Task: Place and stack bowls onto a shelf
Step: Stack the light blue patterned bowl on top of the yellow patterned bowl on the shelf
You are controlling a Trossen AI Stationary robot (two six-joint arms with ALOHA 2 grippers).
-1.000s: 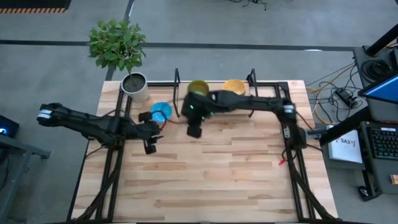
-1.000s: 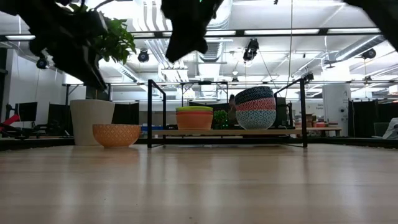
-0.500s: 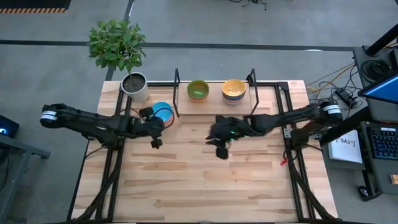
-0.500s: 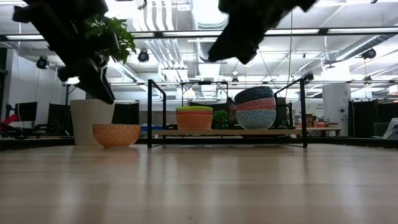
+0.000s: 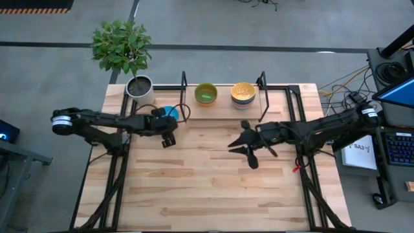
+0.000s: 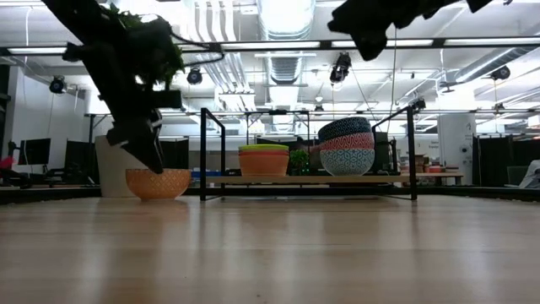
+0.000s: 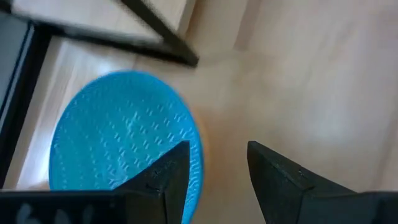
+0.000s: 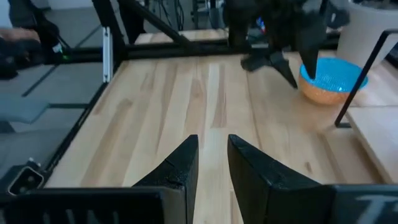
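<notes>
With two stacks sitting on the shelf [image 6: 308, 179], the left gripper [image 5: 167, 131], fingers parted and empty, is closing over the last bowl [image 6: 158, 182] beside it (the right gripper [image 5: 248, 151], nothing held, is hanging clear).

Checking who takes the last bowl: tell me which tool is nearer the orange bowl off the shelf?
Left. The left tool sits beside the orange bowl; the right tool is far off over mid-table.

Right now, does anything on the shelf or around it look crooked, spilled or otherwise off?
On the shelf, the top bowl of the right stack sits tilted rather than nested flat. One orange patterned bowl with a blue inside sits on the table left of the shelf, under the open left gripper. Nothing spilled or broken.
</notes>
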